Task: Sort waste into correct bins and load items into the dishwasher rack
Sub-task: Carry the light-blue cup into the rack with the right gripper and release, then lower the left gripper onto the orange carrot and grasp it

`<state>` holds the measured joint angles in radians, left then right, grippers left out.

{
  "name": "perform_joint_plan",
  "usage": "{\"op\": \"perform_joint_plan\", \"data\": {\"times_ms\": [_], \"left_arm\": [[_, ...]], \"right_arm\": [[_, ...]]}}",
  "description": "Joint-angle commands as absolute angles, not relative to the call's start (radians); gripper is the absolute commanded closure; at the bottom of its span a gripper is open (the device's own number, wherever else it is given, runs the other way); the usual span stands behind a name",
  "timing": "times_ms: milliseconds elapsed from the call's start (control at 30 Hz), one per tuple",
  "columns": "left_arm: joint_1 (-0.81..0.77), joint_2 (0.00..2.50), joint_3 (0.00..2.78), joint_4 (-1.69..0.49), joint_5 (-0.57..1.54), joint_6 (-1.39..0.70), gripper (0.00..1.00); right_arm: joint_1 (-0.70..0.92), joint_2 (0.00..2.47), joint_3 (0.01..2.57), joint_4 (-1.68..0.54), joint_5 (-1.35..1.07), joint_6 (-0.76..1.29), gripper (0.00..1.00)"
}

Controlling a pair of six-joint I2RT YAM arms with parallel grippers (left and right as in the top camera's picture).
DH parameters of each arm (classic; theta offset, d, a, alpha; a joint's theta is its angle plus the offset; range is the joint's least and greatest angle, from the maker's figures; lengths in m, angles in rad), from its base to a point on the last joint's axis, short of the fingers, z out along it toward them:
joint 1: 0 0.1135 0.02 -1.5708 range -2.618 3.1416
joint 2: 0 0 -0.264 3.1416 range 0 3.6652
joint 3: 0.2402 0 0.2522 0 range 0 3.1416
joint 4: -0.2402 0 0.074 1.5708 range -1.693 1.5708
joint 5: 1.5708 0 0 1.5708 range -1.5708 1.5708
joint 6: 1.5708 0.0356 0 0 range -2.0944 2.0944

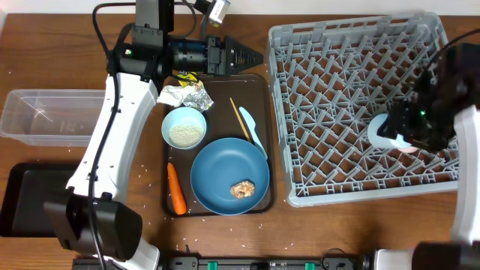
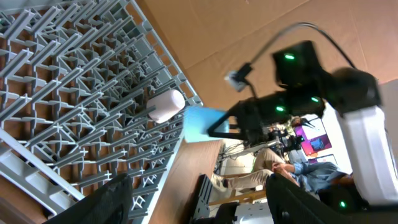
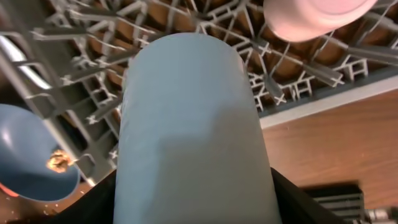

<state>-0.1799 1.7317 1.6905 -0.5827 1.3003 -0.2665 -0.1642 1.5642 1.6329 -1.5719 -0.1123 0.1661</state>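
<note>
My right gripper [image 1: 391,129] is shut on the light blue cup [image 3: 193,118] and holds it over the right side of the grey dishwasher rack [image 1: 337,90]. The pink cup [image 1: 409,148] lies in the rack beside it and also shows in the left wrist view [image 2: 166,104]. My left gripper [image 1: 251,56] is open and empty, raised behind the brown serving tray [image 1: 225,86]. On that tray are the blue plate [image 1: 217,176] with a brown food lump [image 1: 242,189], a bowl of rice [image 1: 184,127], the carrot [image 1: 175,187], the knife [image 1: 251,124], a chopstick [image 1: 240,120] and crumpled paper and wrappers [image 1: 185,94].
The clear tub [image 1: 45,116] stands at the far left, with the black tray [image 1: 22,199] in front of it. Rice grains are in the bowl. The rack's upright pegs fill its floor.
</note>
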Motion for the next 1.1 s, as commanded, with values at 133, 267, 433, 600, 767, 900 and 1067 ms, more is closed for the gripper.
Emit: {"op": "perform_joint_plan", "data": {"times_ms": [133,267,433,600,767,900,1067], "left_arm": [[-0.179,1.709,1.695,-0.582,1.293,-0.268,0.30],[-0.179,1.709,1.695,-0.582,1.293,-0.268,0.30],[-0.179,1.709,1.695,-0.582,1.293,-0.268,0.30],[-0.179,1.709,1.695,-0.582,1.293,-0.268,0.30],[-0.171,1.709,1.695,-0.589,1.293,-0.268,0.30],[-0.159,1.709,1.695,-0.607,1.269,-0.266,0.30],[-0.154,1.688,1.695,-0.817,0.942,-0.171,0.31]], "right_arm": [[-0.169,1.705,1.634,-1.582,-0.057,0.179,0.44],[-0.165,1.757,1.629,-1.588,-0.056,0.179,0.44],[-0.151,1.781,1.615,-1.526,-0.056,0.181,0.33],[-0.150,1.781,1.612,-1.454,-0.070,0.209,0.13],[-0.150,1.774,1.615,-1.457,-0.126,0.168,0.11],[-0.148,1.736,1.622,-1.448,-0.208,0.101,0.10],[-0.125,1.607,1.623,-1.365,-0.354,0.015,0.11]]}}
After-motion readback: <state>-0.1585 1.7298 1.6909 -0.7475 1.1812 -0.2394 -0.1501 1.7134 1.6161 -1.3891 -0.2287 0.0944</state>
